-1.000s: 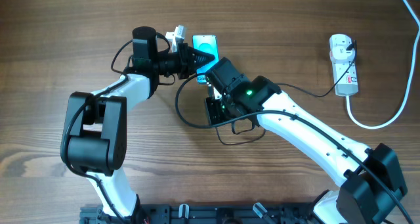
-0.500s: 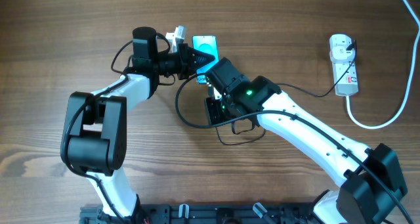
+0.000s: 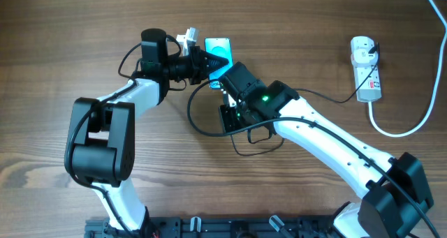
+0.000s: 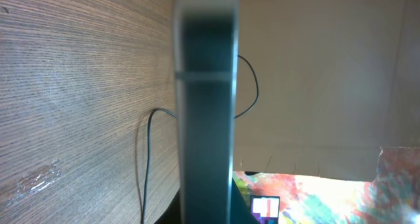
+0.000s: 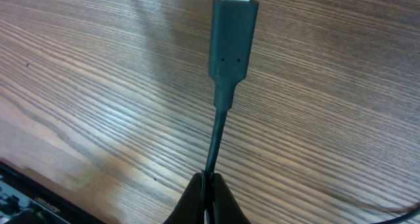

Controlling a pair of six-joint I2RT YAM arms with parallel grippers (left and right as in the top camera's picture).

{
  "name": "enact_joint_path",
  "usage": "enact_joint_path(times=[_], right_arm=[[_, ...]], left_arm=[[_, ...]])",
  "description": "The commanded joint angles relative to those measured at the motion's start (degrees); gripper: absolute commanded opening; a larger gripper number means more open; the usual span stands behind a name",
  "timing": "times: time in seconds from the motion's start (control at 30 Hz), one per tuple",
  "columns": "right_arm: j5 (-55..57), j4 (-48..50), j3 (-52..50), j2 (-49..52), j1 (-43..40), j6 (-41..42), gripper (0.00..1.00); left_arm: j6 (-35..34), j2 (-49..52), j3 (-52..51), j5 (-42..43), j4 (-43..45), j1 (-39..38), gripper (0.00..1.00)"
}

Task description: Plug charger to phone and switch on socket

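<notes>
The phone [image 3: 218, 47], white-framed with a teal screen, is held up above the table's upper middle. My left gripper [image 3: 208, 62] is shut on it. In the left wrist view its dark edge [image 4: 207, 119] fills the middle, blurred. My right gripper [image 3: 225, 86] sits just below the phone, shut on the charger. In the right wrist view the thin black cable is pinched between my right gripper [image 5: 210, 184], and the connector [image 5: 233, 43] points away, its metal tip at the top edge. The charger cable [image 3: 328, 97] runs right to the white socket [image 3: 365, 69].
A thicker white cable [image 3: 412, 126] loops from the socket off the right and top edges. Slack black cable [image 3: 251, 142] curls under the right arm. A colourful patterned surface [image 4: 328, 198] shows low in the left wrist view.
</notes>
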Motion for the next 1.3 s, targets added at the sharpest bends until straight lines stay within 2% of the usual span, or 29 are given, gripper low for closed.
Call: enact_joint_path(times=[0.0, 0.53, 1.27], right_arm=[[0.76, -0.2, 1.2, 0.07, 0.07, 0.07, 0.04], [0.55, 0.04, 1.2, 1.36, 0.07, 0.13, 0.04], [0.57, 2.12, 1.2, 1.55, 0.07, 0.17, 0.05]], left_arm=[[-0.13, 0.13, 1.11, 0.48, 0.22, -0.09, 0.04], [-1.46, 0.13, 1.11, 0.48, 0.22, -0.09, 0.04], [0.11, 0.13, 1.11, 0.46, 0.2, -0.09, 0.04]])
